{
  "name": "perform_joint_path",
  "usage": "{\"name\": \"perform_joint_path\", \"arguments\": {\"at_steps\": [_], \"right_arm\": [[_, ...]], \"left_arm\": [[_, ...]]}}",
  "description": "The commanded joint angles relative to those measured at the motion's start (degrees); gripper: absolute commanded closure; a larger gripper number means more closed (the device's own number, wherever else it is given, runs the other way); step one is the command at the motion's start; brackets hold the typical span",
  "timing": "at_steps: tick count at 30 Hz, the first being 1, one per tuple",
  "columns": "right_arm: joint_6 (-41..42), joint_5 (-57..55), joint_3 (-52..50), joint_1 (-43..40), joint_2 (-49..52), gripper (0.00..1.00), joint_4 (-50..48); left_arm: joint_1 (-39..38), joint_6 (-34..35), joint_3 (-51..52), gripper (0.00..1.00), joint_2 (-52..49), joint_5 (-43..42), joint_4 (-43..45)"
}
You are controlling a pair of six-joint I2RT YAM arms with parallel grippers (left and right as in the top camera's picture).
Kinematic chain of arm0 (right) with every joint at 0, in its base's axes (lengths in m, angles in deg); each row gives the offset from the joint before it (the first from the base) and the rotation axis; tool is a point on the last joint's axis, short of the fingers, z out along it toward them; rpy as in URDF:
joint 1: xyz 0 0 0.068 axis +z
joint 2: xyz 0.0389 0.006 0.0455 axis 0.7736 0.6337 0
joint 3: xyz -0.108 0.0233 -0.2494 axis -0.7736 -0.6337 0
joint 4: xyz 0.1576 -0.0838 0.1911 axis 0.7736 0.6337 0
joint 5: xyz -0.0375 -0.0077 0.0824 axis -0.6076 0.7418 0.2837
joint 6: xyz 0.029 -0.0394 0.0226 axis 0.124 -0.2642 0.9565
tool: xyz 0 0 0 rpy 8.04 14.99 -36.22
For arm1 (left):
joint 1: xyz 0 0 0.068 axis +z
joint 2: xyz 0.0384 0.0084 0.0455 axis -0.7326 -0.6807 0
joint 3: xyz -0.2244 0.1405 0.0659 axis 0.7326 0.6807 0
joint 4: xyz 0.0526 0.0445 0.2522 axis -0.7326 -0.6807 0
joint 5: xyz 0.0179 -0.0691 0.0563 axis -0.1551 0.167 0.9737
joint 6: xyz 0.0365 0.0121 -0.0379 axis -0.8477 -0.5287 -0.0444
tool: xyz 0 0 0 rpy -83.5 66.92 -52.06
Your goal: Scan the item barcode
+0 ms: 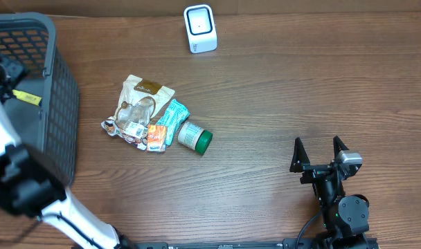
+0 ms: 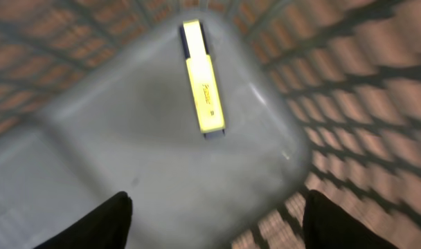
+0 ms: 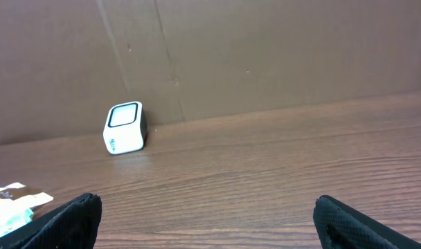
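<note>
A brown wood-grain worktop (image 1: 280,83) fills the scene, with a plain cardboard wall (image 3: 266,55) standing along its far edge, ahead of the right end effector (image 1: 318,145). That end effector sits low over bare wood at the near side, released, its two dark fingers spread wide with nothing between them.

A dark mesh basket (image 1: 58,117) stands far off to its left, and the left end effector (image 2: 217,200) hangs inside it. It too is released, fingers apart and empty. The wrist view there is blurred.

A heap of snack packets (image 1: 145,114) lies on the wood ahead of and well to the left of the right end effector. A green-lidded jar (image 1: 194,136) lies on its side, touching the heap's nearer edge.

The white scanner (image 1: 199,28) stands upright near the wall, far ahead and left of the right end effector.

A yellow pen-shaped item (image 2: 203,76) lies flat on the basket's grey floor, ahead of the left end effector's fingers and apart from them.
</note>
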Motion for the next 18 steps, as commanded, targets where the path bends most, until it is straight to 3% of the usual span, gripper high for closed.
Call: {"name": "perform_joint_path", "arguments": {"at_steps": [1, 7, 9, 13, 18], "right_arm": [[0.3, -0.8, -0.6, 0.0, 0.0, 0.00, -0.3], [0.3, -0.8, -0.6, 0.0, 0.0, 0.00, -0.3], [0.3, -0.8, -0.6, 0.0, 0.0, 0.00, -0.3], [0.3, -0.8, -0.6, 0.0, 0.0, 0.00, -0.3], [0.3, -0.8, -0.6, 0.0, 0.0, 0.00, -0.3]], "left_arm": [[-0.5, 0.2, -1.5, 0.32, 6.8, -0.1, -3.9], [-0.6, 1.0, 0.0, 0.33, 10.7, 2.8, -12.4], [-0.6, 2.6, 2.1, 0.39, 12.5, 4.6, -12.0], [-1.4, 2.9, 12.2, 0.37, 20.2, 8.4, -4.6], [-1.5, 0.6, 33.8, 0.31, 31.8, 8.3, 14.6]]}}
